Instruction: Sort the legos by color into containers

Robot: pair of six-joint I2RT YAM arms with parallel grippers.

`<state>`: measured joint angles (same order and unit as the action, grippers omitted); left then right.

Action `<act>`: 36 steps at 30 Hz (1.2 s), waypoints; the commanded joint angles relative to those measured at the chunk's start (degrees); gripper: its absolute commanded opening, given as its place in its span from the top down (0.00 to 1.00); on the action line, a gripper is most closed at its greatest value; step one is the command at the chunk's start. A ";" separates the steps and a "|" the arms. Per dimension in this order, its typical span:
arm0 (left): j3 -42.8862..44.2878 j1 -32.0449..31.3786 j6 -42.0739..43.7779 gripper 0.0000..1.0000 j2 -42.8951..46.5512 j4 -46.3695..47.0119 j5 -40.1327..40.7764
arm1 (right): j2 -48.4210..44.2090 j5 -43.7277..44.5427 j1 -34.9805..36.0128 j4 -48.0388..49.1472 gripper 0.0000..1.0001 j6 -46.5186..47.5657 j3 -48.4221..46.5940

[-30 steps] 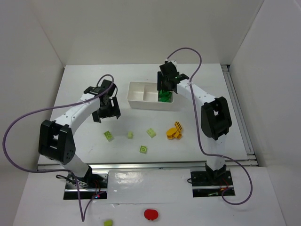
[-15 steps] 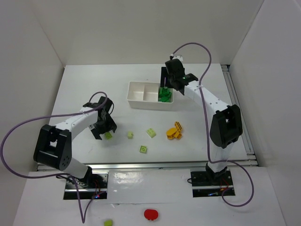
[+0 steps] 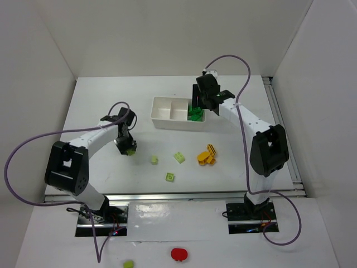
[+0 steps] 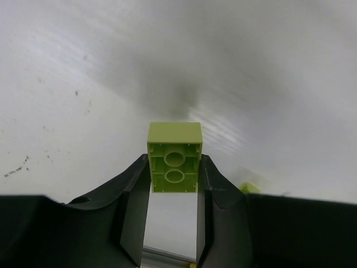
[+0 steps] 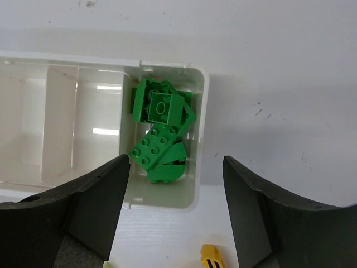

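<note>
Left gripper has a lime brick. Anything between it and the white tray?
Nothing visible. From the left gripper's lime brick to the tray the table is bare; loose bricks lie nearer the arm bases. The right gripper hangs open above the dark green bricks in the right compartment.

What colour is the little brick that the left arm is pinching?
The brick is pale lime green; clearest in the left wrist view.
</note>
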<state>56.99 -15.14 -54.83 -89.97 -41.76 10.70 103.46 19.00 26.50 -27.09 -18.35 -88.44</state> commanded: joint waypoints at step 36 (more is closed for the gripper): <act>44.41 -12.28 23.28 0.23 -17.20 -7.81 -0.06 | -21.46 -5.04 13.75 -4.99 0.18 -5.56 28.33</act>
<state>108.97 -25.02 -32.93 -115.85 -47.55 10.46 82.06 10.74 40.25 -33.32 -23.18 -58.08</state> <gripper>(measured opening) 0.772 0.813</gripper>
